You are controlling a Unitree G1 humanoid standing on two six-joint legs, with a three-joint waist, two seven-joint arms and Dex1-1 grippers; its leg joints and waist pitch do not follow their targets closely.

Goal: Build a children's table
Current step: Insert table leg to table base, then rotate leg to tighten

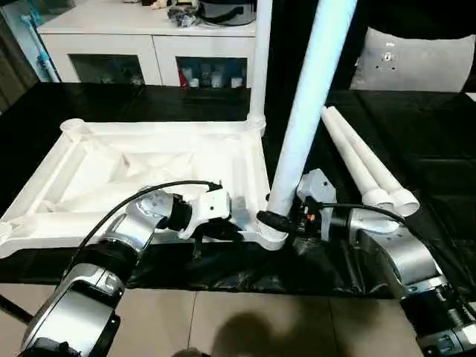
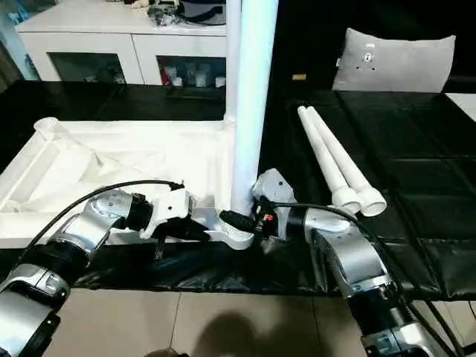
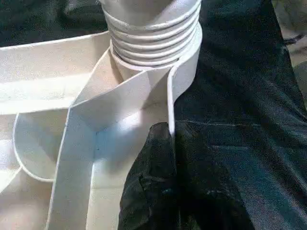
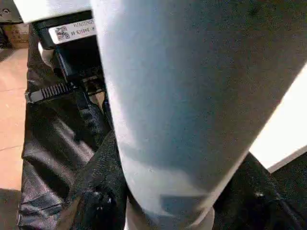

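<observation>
Altogether four white tube legs: two stand upright in the tabletop's (image 1: 89,175) corner sockets, the near leg (image 1: 309,104) and the far leg (image 1: 260,59), and two loose legs (image 1: 364,167) lie beside it on black cloth (image 2: 416,149). Ribbed side up, the tabletop has the left gripper (image 1: 223,223) pinched on its near rim and the right gripper (image 2: 238,221) clasping the near leg's base.

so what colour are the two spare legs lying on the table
White spare legs, clearest in the right eye view.

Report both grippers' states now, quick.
Left gripper: shut on the tabletop's rim, beside the near corner socket.
Right gripper: shut on the upright leg near its base.
</observation>
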